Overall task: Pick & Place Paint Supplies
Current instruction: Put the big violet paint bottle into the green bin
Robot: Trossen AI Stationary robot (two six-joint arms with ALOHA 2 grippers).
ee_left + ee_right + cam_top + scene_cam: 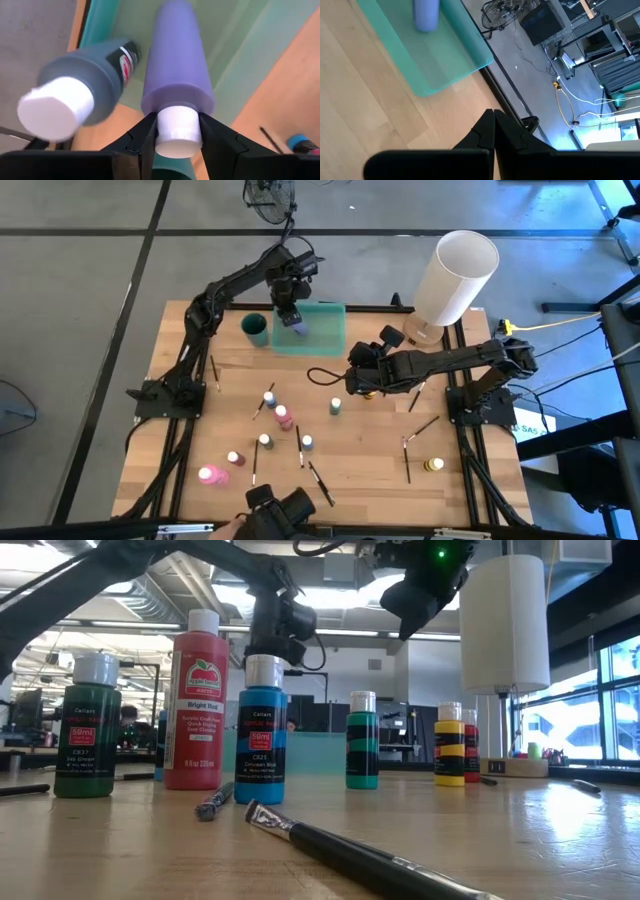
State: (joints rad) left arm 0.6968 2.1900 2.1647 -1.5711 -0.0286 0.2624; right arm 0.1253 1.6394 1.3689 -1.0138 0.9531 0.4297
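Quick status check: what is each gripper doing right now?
Left gripper: shut on the purple paint bottle, by its white cap, over the translucent green tray.
Right gripper: shut, holding nothing, mid-table.

Most of the readable print is in the low view, on the bottles standing in a row. The tall red bottle point(196, 705), left of centre, carries an apple logo with "Bright Red" printed under it; the smaller lines below that are too fine to make out. The blue bottle point(262, 735) beside it has a dark label with a "59ml" mark and what looks like "Cerulean Blue". The green bottle point(88, 730) at far left shows a similar label with "59ml", its other lines unreadable. The striped teal bottle point(362, 745) and yellow bottle point(450, 750) farther right have labels I cannot read. In the left wrist view, the dark bottle point(85, 85) shows a label too blurred to read.
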